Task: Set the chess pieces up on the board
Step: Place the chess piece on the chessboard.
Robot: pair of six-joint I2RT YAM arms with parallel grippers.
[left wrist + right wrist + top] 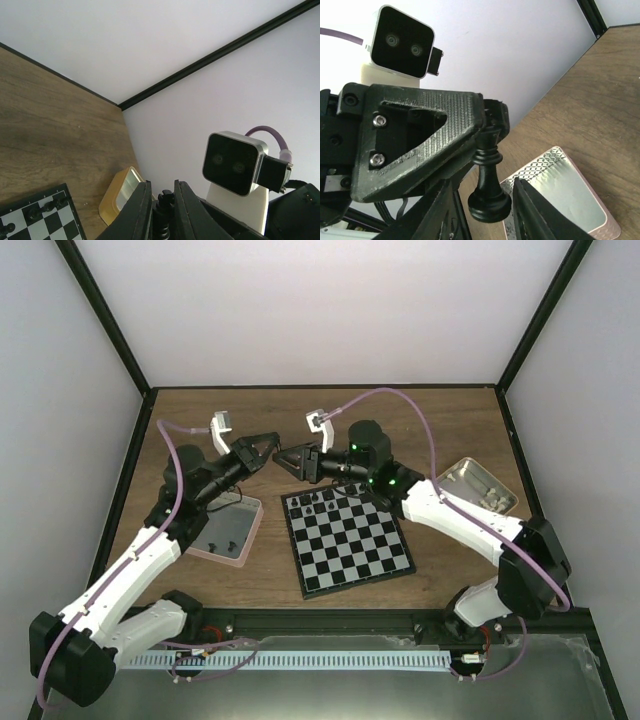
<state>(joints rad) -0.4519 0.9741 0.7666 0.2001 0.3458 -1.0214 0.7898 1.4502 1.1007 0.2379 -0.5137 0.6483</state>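
Observation:
My left gripper (161,200) is shut on the head of a black chess piece (490,192), holding it in the air behind the board (345,540). The fingers of my right gripper (485,215) stand on either side of the piece's round base, a small gap showing on each side, so it is open. Seen from above, the left gripper (268,452) and the right gripper (287,461) meet tip to tip over the bare wood. Several black pieces (325,502) stand along the board's far rows.
A pink-rimmed tray (250,530) left of the board holds a few black pieces. A tan tin (455,475) with pale pieces sits to the right, also visible as the tin (120,192) past my left fingers. Walls close in on three sides.

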